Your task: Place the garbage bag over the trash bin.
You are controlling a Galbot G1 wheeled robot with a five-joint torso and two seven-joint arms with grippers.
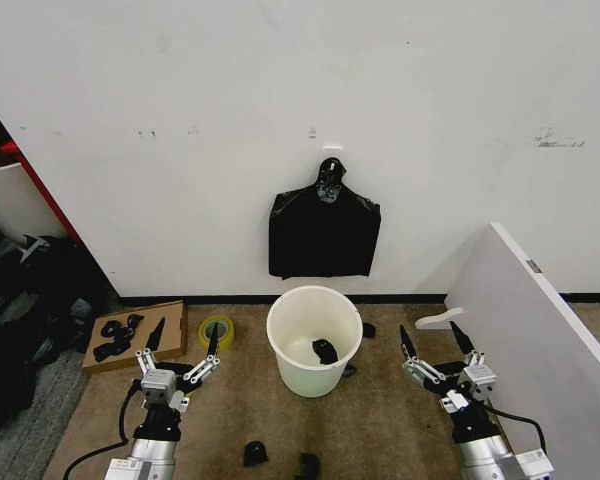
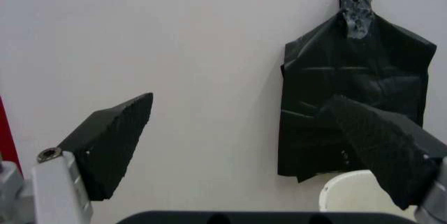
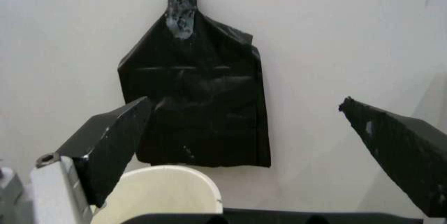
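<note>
The trash bin point(image 1: 300, 376) is a round cream-white bucket standing on the brown floor by the wall, with a small black scrap point(image 1: 325, 351) lying inside it. Its rim also shows in the wrist views point(image 2: 353, 195) point(image 3: 160, 192). On the wall above it, a flat black bundle point(image 1: 323, 235) point(image 2: 349, 77) point(image 3: 199, 109) hangs from a hook by its top knot. The garbage bag is that bundle. My left gripper point(image 1: 187, 330) point(image 2: 237, 103) is open, low and left of the bin. My right gripper point(image 1: 427, 327) point(image 3: 243, 101) is open, low and right of it. Both hold nothing.
A cardboard box point(image 1: 135, 335) with black pieces and a yellow tape roll point(image 1: 216, 328) lie left of the bin. A slanted white panel point(image 1: 540, 320) stands close on the right. Black scraps point(image 1: 255, 452) dot the floor in front. Dark clutter point(image 1: 20, 300) fills the far left.
</note>
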